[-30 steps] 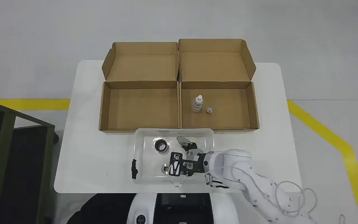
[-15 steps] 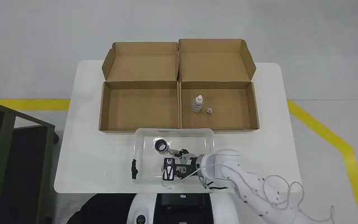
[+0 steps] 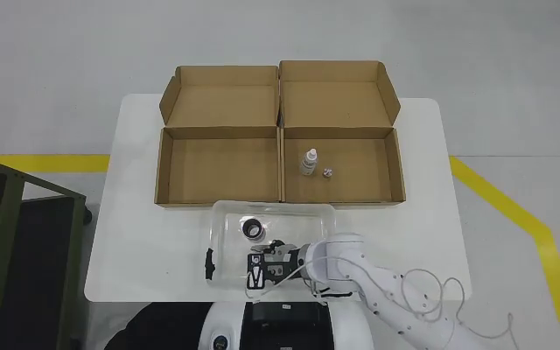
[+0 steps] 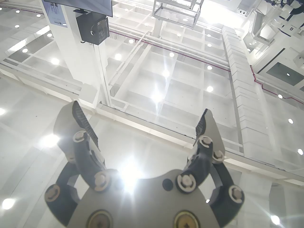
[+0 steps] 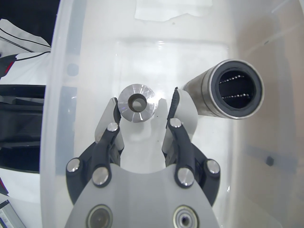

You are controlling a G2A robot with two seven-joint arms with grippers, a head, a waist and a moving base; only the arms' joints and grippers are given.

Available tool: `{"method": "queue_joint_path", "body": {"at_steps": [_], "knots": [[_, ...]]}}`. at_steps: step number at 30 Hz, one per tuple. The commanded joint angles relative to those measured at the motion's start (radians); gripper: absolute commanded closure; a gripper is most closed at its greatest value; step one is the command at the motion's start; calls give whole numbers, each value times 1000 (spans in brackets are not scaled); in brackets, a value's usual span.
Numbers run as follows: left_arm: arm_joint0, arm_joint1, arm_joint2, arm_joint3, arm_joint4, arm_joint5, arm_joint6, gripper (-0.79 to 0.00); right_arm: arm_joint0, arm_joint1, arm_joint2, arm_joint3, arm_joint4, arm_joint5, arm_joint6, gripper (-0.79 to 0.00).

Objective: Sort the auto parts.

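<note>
Presently, the left tool point(image 4: 142, 122) is found wide and empty, turned up toward the ceiling, well away from the clear bin point(image 3: 271, 204); no part in the step in hand is attributed to it. Behind the bin's left half, the left cardboard box point(image 3: 219, 166) is set open on the counter point(image 3: 140, 219). A black clip point(image 3: 210, 261) is noted on the bin's left wall.

Over the last second the right tool point(image 5: 143, 110) has been carried across the bin, from about its middle toward its left wall. It is now set low inside the bin, jaws parted at medium width, with the metal bushing point(image 5: 137, 106) standing on the bin floor between them. One pad is seen at or just beside the bushing's flank; the other stands apart. Nothing is gripped yet.

The approach is therefore judged complete and the closing of the jaws is judged to be due next. The linear bearing point(image 5: 228, 91) stands on its end in the bin, just beside the outer finger; a nudge to it during closing is considered possible.

Behind the bin's right half, the right cardboard box point(image 3: 337, 166) already holds a small bottle point(image 3: 309, 160) and a small metal part point(image 3: 328, 171). Sorting is thus judged partly done, with two parts left in the bin.
</note>
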Motion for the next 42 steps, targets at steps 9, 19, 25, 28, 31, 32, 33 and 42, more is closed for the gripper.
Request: {"method": "queue_joint_path", "body": {"at_steps": [9,19,25,28,31,32,33,42], "knots": [[0,0,0,0,0,0,0,-785,39,-20,-37,33,4,-1,-1,-185],[0,0,0,0,0,0,0,-785,33,-6,17,-15,25,-35,10,0],[0,0,0,0,0,0,0,-785,-15,18,91,-106,53,-65,-23,0],[0,0,0,0,0,0,0,-785,-48,31,138,-145,71,-73,-63,0],[0,0,0,0,0,0,0,-785,-81,42,185,-167,104,-83,-129,0],[0,0,0,0,0,0,0,-785,-91,45,200,-171,117,-88,-150,0],[0,0,0,0,0,0,0,-785,-100,48,215,-176,132,-91,-173,0],[0,0,0,0,0,0,0,-785,-146,66,331,-124,295,-137,-356,0]]}}
